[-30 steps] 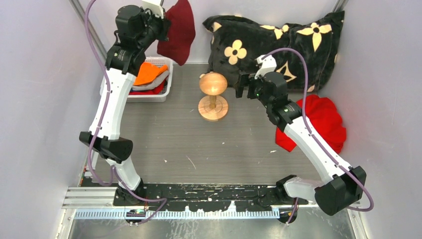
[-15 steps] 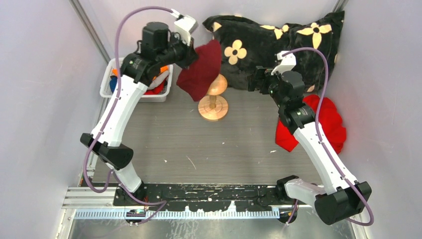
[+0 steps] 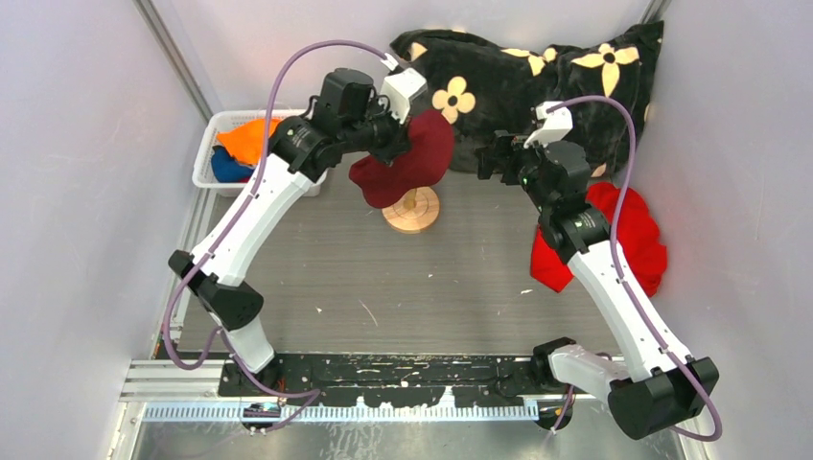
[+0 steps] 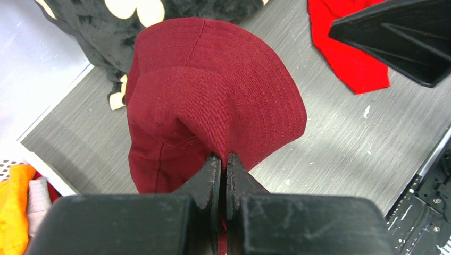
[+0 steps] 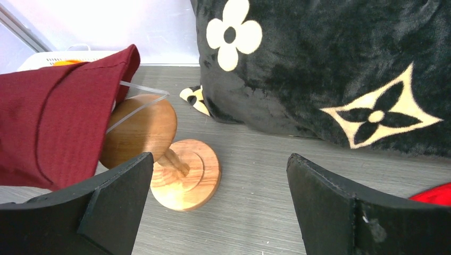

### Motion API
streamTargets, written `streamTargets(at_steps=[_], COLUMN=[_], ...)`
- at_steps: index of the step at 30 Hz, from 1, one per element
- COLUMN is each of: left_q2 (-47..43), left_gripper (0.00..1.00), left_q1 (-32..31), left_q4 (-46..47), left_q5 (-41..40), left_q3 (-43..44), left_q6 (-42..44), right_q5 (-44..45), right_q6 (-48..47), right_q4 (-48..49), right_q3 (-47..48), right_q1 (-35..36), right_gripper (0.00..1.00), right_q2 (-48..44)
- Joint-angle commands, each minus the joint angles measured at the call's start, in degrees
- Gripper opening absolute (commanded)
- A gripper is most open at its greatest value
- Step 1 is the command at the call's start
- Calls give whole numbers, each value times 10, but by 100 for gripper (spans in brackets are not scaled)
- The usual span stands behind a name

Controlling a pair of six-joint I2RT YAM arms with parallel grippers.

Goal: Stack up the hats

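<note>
Maroon hat [image 4: 213,90] between tips of left claw [image 4: 219,160], over wooden stand [image 5: 178,172]

Three hats show from above: one maroon hat [image 3: 407,158] mid-frame, one orange hat [image 3: 251,139] and one blue hat [image 3: 230,168] in the single white basket [image 3: 203,158] upper left. One wooden stand [image 3: 412,213], one flowered pillow [image 3: 537,67], one red cloth bundle [image 3: 633,235]. Two arms: left arm [image 3: 254,216], right arm [image 3: 614,287].
</note>
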Motion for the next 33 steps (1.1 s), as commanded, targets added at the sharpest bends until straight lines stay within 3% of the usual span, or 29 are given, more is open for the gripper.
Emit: streamTargets(at_steps=[1, 23, 25, 28, 29, 33], left_q2=[16, 189, 192, 194, 190, 150], left_gripper=[0, 0, 9, 46, 54, 65], left_q1=[-1, -1, -1, -1, -1, -1], left_q4=[17, 53, 53, 53, 57, 101], left_q5=[-21, -13, -4, 12, 14, 13], left_q3=[11, 155, 153, 143, 135, 74], left_q6=[19, 33, 29, 22, 18, 1], right_q5=[-6, -12, -15, -21, -24, -34], right_q6=[3, 6, 8, 12, 13, 20], right_q4=[32, 34, 34, 37, 40, 47], right_q3=[1, -5, -7, -10, -12, -18], right_q1=[-2, -21, -22, -24, -25, -26], right_gripper=[100, 100, 100, 100, 100, 100], right_q2=[-20, 4, 6, 9, 10, 15])
